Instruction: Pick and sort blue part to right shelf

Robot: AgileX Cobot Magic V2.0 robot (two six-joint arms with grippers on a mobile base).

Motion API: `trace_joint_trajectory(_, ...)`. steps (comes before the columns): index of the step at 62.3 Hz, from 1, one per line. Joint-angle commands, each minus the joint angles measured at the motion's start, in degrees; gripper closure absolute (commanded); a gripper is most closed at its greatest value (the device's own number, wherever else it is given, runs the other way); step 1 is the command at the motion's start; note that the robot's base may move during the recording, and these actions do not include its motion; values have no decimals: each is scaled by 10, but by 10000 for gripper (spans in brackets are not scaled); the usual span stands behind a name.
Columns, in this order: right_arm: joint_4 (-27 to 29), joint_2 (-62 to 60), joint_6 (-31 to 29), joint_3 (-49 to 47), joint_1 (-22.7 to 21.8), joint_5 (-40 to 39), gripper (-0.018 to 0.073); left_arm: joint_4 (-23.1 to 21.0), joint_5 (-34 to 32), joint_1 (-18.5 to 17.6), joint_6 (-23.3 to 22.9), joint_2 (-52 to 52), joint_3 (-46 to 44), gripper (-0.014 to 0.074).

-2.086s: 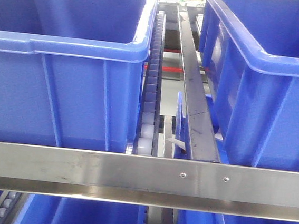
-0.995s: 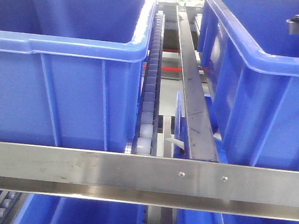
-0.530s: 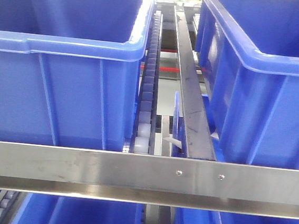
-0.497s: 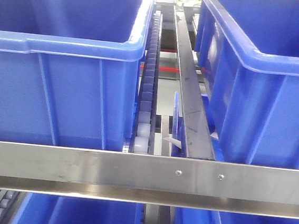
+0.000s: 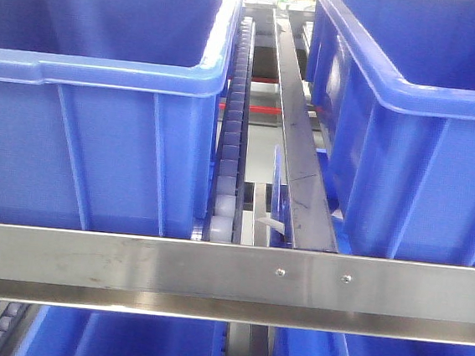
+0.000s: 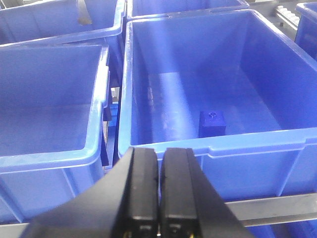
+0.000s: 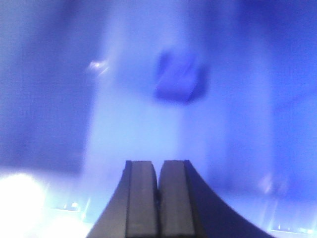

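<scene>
A small dark blue block part [image 6: 211, 123] lies on the floor of a large blue bin [image 6: 213, 144] in the left wrist view. My left gripper [image 6: 158, 151] is shut and empty, just in front of that bin's near rim. In the blurred right wrist view my right gripper [image 7: 159, 166] is shut and empty above a bin floor, with a blue part [image 7: 179, 75] lying ahead of it. The front view shows the right shelf's steel front bar [image 5: 227, 282], roller track [image 5: 230, 144] and divider rail [image 5: 296, 141]. No gripper shows in the front view.
Two large blue bins, one left [image 5: 94, 97] and one right [image 5: 419, 128], flank the track in the front view. More blue bins [image 6: 49, 109] stand left and behind in the left wrist view. A lower tier of bins [image 5: 121, 339] shows under the front bar.
The front view has drifted slightly, so the rack appears shifted left. A dark arm part seen at the upper right earlier is out of the front view now.
</scene>
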Motion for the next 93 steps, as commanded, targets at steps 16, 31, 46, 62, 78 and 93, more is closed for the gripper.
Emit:
trace_joint_trajectory(16, -3, -247, -4, 116, 13, -47, 510, 8, -43, -4, -3, 11, 1, 473)
trace_joint_trajectory(31, -2, -387, -4, 117, 13, -49, 514, 10, -42, -4, -3, 11, 7, 473)
trace_joint_trajectory(46, -2, -438, -4, 117, 13, -72, 514, 10, -42, -4, -3, 11, 7, 473)
trace_joint_trajectory(62, -2, -438, -4, 117, 13, -70, 514, 10, -42, -4, -3, 11, 7, 473)
trace_joint_trajectory(78, -2, -438, -4, 117, 13, -70, 514, 9, -42, -4, -3, 11, 8, 473)
trace_joint_trajectory(93, -2, -438, -4, 117, 13, -70, 514, -68, -113, 48, 15, 6, 45, 473)
